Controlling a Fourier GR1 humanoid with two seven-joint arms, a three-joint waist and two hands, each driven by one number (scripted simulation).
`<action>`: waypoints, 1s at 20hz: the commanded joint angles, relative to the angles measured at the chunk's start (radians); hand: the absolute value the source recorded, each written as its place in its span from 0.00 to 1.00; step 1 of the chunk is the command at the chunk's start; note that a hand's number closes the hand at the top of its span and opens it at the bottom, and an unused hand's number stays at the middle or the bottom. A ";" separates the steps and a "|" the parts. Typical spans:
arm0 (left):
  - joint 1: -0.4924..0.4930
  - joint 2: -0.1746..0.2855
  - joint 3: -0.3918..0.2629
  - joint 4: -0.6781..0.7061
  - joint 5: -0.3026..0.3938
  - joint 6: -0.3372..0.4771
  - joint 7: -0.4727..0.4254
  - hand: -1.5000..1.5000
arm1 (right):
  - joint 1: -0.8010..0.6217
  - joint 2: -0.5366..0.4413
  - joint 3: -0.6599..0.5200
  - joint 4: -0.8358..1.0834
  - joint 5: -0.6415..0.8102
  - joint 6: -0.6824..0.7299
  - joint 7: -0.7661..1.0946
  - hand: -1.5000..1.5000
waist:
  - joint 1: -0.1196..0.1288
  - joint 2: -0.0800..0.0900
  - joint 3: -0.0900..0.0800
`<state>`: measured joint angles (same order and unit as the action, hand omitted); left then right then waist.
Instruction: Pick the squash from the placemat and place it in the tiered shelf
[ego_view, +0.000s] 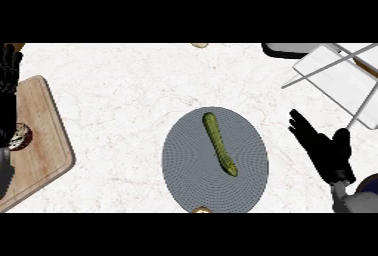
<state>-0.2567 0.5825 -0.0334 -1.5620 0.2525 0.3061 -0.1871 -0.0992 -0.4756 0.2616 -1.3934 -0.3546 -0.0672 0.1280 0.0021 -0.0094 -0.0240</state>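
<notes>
Left robot hand rests at the view's left edge, its black fingers relaxed and pointing up, holding nothing; the edge cuts part of it off, and its grey forearm runs down along the same edge. Just beside it a wooden cutting board lies on the white marbled desk. A small round brown-and-white item sits on the board's left side, half hidden by the arm and too small to name. Near the middle a grey oval placemat lies on the desk. The squash, long, thin and green, lies on it at a slant, its upper end near the mat's top and its lower end right of the mat's centre, apart from both hands. A small tan thing at the top edge and a second tan thing at the placemat's lower rim are cut off and cannot be identified. The right robot hand is just right of the placemat, open, fingers spread and pointing up and left, thumb apart, holding nothing. Beyond it, at the upper right, stands the white tiered shelf, cut off by the right edge, with a dark-rimmed object to its left, mostly out of view
</notes>
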 joint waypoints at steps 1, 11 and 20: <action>0.068 -0.060 -0.023 0.017 0.024 -0.013 0.024 0.50 | -0.046 -0.027 -0.053 -0.031 0.013 -0.005 -0.015 1.00 | 0.000 0.008 0.024; 0.199 -0.165 -0.156 0.255 0.164 -0.130 0.367 0.50 | -0.144 -0.073 -0.158 0.187 0.104 -0.029 -0.185 0.00 | 0.006 0.016 0.025; 0.195 -0.198 -0.167 0.227 0.125 -0.097 0.424 0.50 | -0.177 -0.139 -0.090 0.146 0.107 0.290 -0.262 0.00 | 0.001 0.009 0.024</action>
<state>-0.0793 0.4061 -0.1718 -1.3619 0.3922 0.1981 0.1833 -0.2476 -0.5959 0.1338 -1.2106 -0.2493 0.1267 -0.1713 0.0032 -0.0031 0.0065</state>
